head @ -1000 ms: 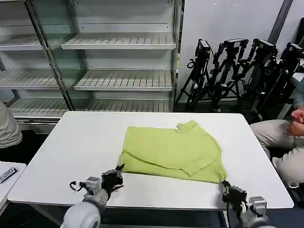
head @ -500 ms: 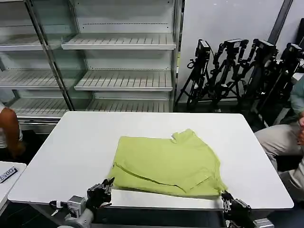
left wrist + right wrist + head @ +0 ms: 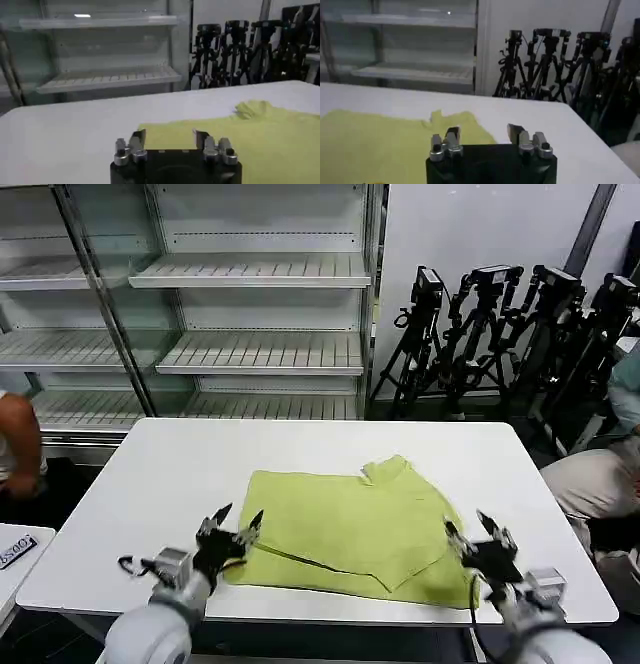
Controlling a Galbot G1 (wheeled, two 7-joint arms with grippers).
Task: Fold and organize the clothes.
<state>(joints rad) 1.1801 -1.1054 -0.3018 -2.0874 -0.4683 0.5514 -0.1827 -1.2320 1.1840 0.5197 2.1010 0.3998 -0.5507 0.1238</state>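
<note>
The clothes are a lime T-shirt (image 3: 355, 529) lying folded on the white table (image 3: 180, 474), with one sleeve bunched up at its far edge. My left gripper (image 3: 234, 523) hovers open at the shirt's near left corner, holding nothing. My right gripper (image 3: 479, 529) is open over the near right corner, also holding nothing. In the left wrist view the open fingers (image 3: 137, 138) frame the shirt (image 3: 250, 135) ahead. The right wrist view has its gripper (image 3: 484, 132) open above the shirt's right edge (image 3: 380, 140).
Metal shelving (image 3: 250, 304) stands behind the table, with camera tripods (image 3: 500, 324) at the back right. A seated person's legs (image 3: 595, 494) are just off the table's right edge, and a person's arm (image 3: 20, 449) off the left edge.
Both grippers rose from the table's near edge to the shirt's near corners and opened. The shirt shifted a little toward the near left.
</note>
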